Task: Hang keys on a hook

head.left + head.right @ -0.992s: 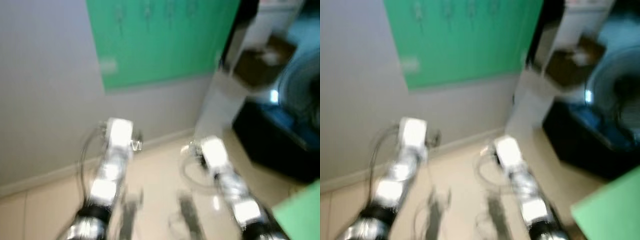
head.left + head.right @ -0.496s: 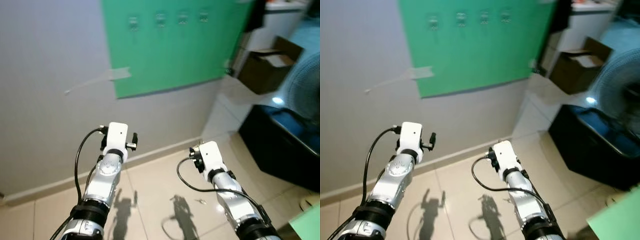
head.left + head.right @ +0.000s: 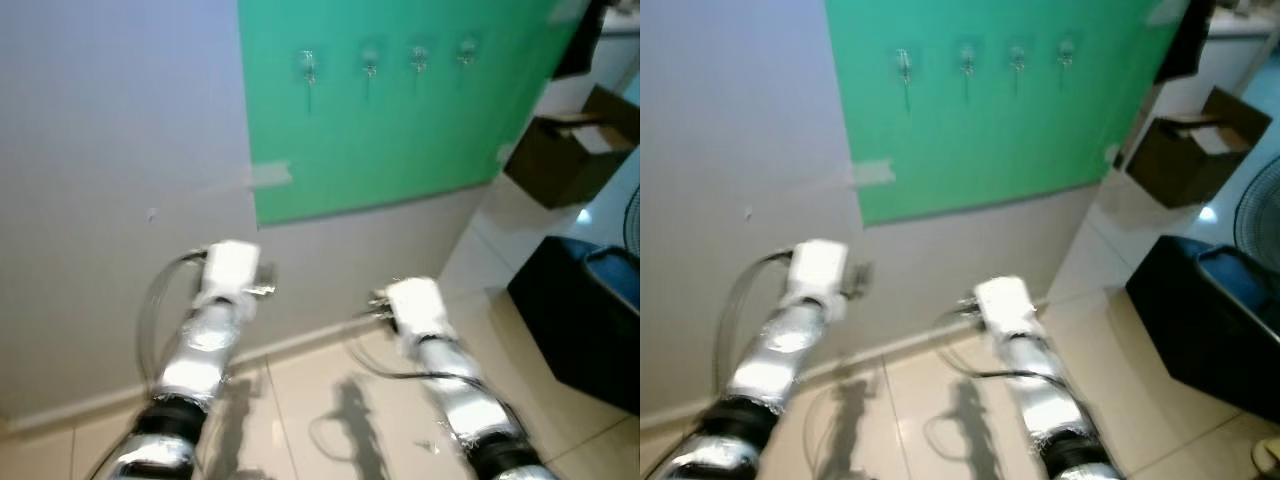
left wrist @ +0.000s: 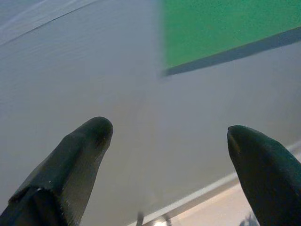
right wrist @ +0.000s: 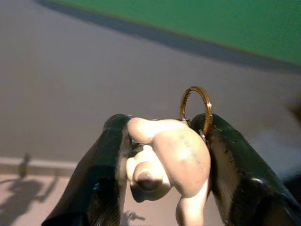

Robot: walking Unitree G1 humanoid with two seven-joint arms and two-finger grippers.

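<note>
A green panel [image 3: 990, 110] is facing the robot on the wall, carrying four hooks [image 3: 966, 58] in a row, well above and ahead of both arms. The right gripper [image 5: 164, 141], nearer them, is clamping the keys [image 5: 169, 165], ring [image 5: 195, 106] sticking up. The left gripper [image 4: 169, 141] is spread wide, holding nothing.

Two silver, ribbed metal arms, left arm [image 3: 195, 355] and right arm [image 3: 455, 385], each capped by a white boxy wrist block. Thin dark cables looping beside both wrists. Long, tapered, matte black fingers [image 4: 70, 160] on each gripper, rounded at the tips.
</note>
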